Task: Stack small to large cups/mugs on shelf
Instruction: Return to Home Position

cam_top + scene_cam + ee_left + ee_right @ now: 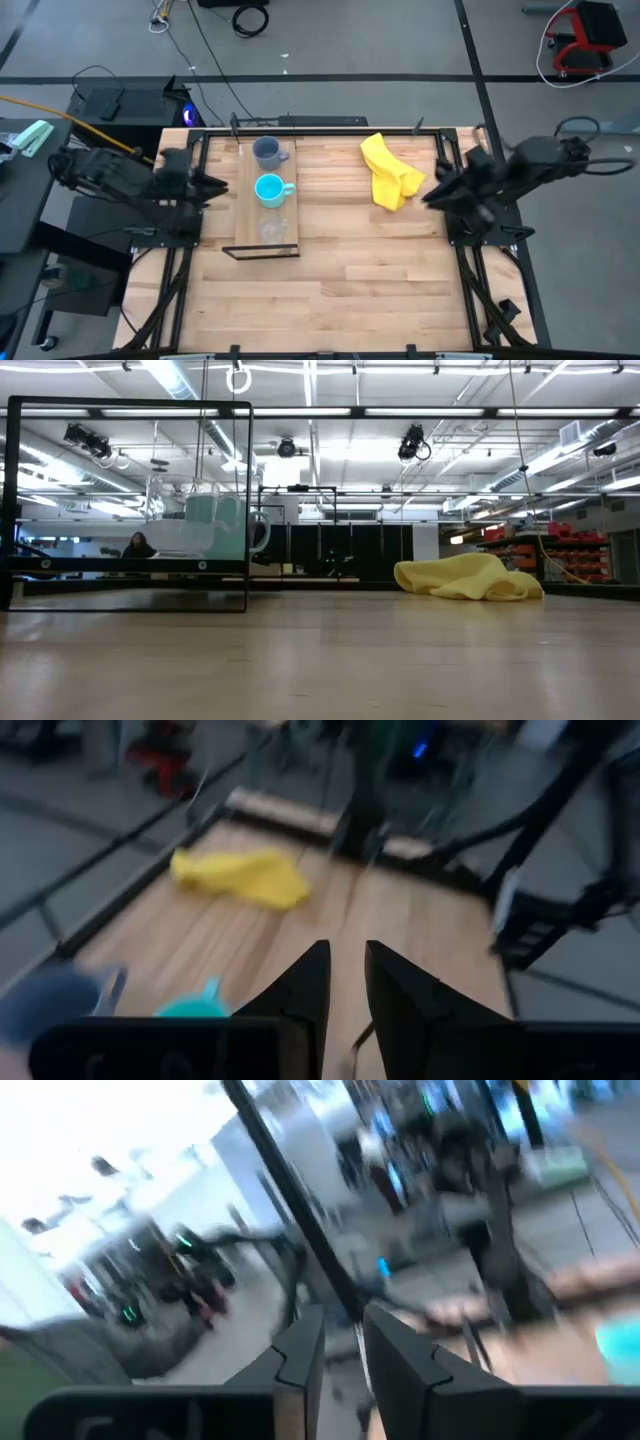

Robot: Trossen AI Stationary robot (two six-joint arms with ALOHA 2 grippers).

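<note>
Tabletop [360,270] carries the shelf [245,212] on its left part. The shelf's long axis runs parallel to the side edges, just beside the left end effector [215,185] and well apart from the right end effector [428,193], so the left arm is nearer. Both end effectors sit at the side edges, fingers a narrow gap apart, holding nothing. One row stands on the shelf: grey-blue mug [267,152] at the end level with the yellow cloth [388,170], turquoise mug [269,189] in the middle, clear glass cup [271,230] at the other end, each apart. Apparently only parking the arms is left.
</note>
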